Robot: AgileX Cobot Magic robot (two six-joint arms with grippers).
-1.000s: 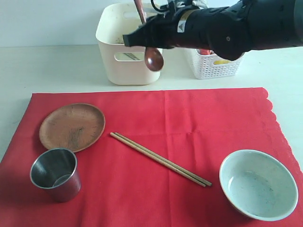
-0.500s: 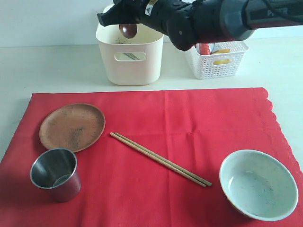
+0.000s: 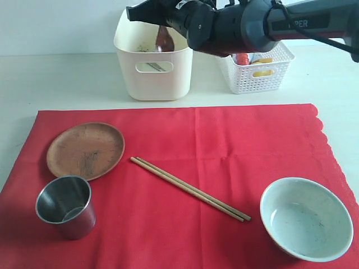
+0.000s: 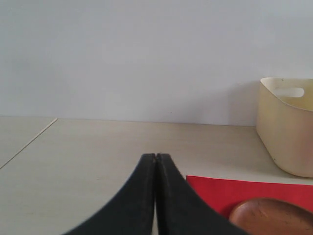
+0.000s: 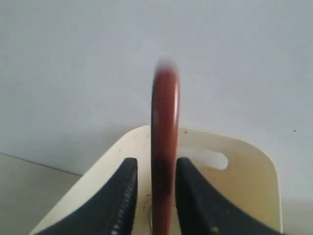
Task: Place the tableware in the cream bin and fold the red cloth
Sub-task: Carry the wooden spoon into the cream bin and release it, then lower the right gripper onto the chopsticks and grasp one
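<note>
My right gripper hovers over the cream bin, reaching across from the right. In the right wrist view its jaws stand open, with a gap on each side of the dark wooden spoon, which is blurred. The spoon stands inside the bin. On the red cloth lie the brown plate, steel cup, chopsticks and pale bowl. My left gripper is shut on nothing, held well above the table. Something silvery shows through the bin's cut-out.
A white lattice basket with red and yellow items stands right of the bin, under my right arm. The cloth's scalloped edge runs along the right side. Bare pale table surrounds the cloth.
My right arm swung the spoon from in front of the bin up and over its rim. The jaws have parted and the spoon now sits lower, inside the bin.
</note>
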